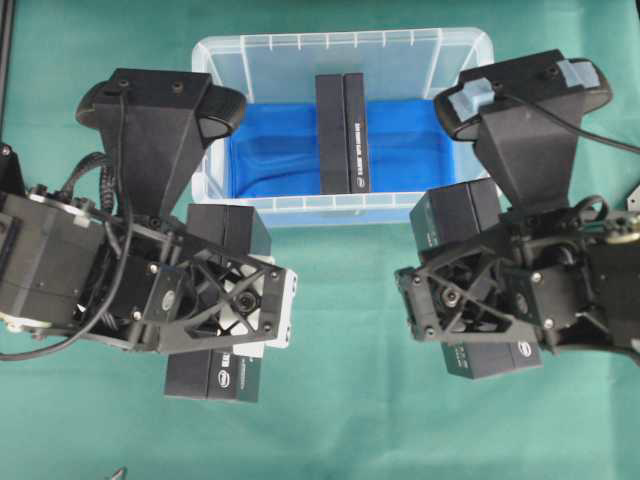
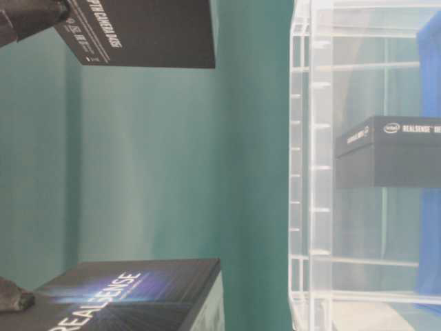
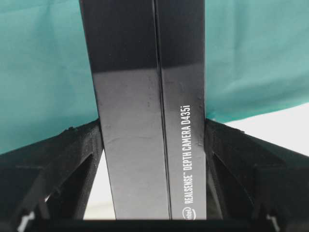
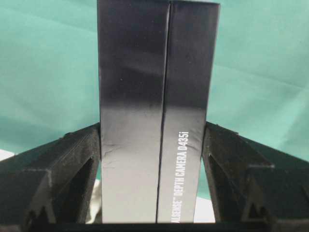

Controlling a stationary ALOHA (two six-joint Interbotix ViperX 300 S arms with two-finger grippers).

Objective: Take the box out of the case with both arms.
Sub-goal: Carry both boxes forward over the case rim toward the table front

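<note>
Overhead, one black box [image 1: 343, 132] stands on edge in the case [image 1: 225, 50], on its blue sheet [image 1: 275, 150]. Left wrist view: the left gripper [image 3: 153, 145] clamps a second box [image 3: 145, 96]. Right wrist view: the right gripper [image 4: 153, 145] clamps a third box [image 4: 154, 96] over green cloth [image 4: 48, 58].

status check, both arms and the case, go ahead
Left end effector shut on a black RealSense box; right end effector shut on another. Both outside the case. Third box on edge inside. Nothing in the way.
</note>
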